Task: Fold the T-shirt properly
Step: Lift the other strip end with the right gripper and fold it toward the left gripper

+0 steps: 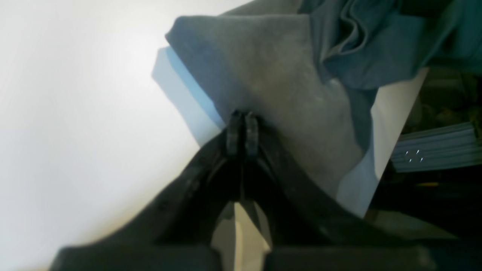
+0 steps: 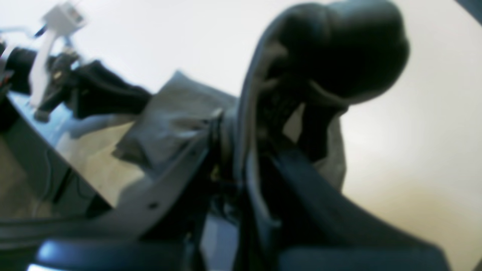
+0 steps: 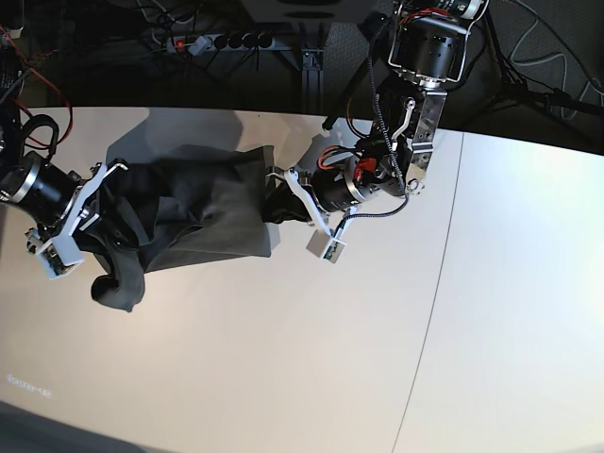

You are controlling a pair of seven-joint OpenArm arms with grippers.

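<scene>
While I watch remotely, the left gripper (image 1: 241, 117) is pinched onto the T-shirt (image 3: 212, 212) edge; right gripper (image 2: 241, 150) clamps bunched T-shirt cloth above the table (image 3: 283, 377).

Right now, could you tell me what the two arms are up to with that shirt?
Both arms are working on the T-shirt, a dark garment held bunched above the white table. The left gripper is shut on one edge of the fabric. The right gripper is shut on the opposite side, where cloth drapes over it. The shirt is not yet neatly folded.
</scene>
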